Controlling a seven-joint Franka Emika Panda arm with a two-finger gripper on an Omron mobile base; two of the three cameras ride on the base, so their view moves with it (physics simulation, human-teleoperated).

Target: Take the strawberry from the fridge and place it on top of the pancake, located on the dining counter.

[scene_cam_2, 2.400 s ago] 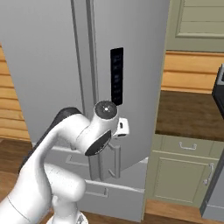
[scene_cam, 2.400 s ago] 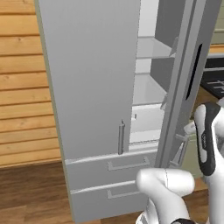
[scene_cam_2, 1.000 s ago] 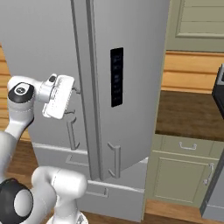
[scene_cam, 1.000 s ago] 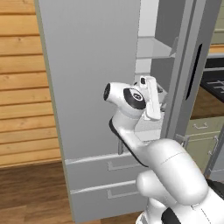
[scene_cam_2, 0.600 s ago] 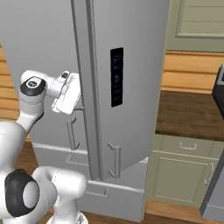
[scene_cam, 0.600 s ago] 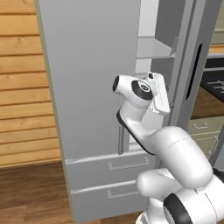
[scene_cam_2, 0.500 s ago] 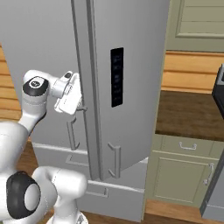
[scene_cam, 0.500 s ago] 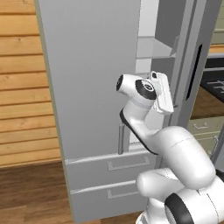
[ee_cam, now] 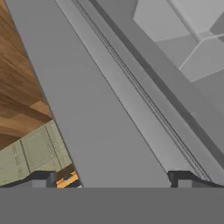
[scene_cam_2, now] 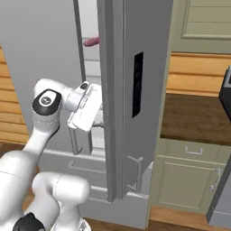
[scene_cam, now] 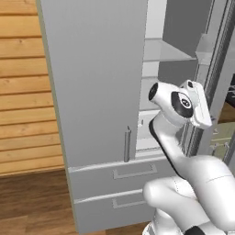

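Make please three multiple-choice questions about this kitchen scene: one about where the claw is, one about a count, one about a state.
1. Where is the claw?
A. at the edge of the fridge's open right door
B. over a sink
C. at the floor

2. How many drawers does the fridge have at its bottom?
A. none
B. two
C. five

3. How stand the claw's fingers?
A. shut on a berry
B. shut on a plate
C. open, holding nothing

Answers:
1 A, the hand view shows the fingertips at either side of the grey door edge.
2 B, the left base view shows two stacked drawers.
3 C, the tips stand wide apart with only the door edge between them.
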